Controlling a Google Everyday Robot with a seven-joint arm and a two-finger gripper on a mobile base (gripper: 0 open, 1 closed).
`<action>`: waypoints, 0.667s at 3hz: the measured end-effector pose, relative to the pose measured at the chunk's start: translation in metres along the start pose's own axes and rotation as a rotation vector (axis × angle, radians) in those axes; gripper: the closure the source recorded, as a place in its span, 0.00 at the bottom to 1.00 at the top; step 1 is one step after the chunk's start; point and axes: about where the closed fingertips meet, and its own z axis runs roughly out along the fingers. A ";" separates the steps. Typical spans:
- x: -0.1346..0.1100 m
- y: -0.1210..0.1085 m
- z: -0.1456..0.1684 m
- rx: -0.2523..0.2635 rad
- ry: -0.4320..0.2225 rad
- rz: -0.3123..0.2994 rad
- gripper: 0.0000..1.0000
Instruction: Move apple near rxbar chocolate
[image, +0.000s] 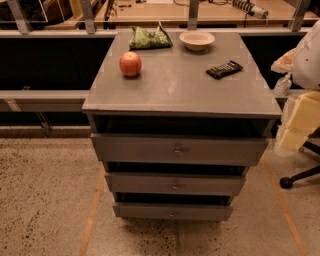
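Note:
A round red-orange apple (130, 64) sits on the left part of the grey cabinet top (175, 90). The rxbar chocolate (224, 69), a flat dark bar with pale print, lies on the right part of the top, well apart from the apple. My gripper (283, 75) is at the right edge of the view, on a white and pale yellow arm. It is off the cabinet's right side, close to the bar and far from the apple. It holds nothing that I can see.
A green wrinkly snack bag (149, 38) and a cream bowl (197, 40) stand at the back of the top. The cabinet has three drawers (177, 150). A rail and a desk run behind. A chair base (295, 179) stands on the floor at the right.

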 end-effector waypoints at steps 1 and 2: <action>0.000 0.000 0.000 0.000 0.000 0.000 0.00; -0.013 -0.018 0.009 0.011 -0.093 0.014 0.00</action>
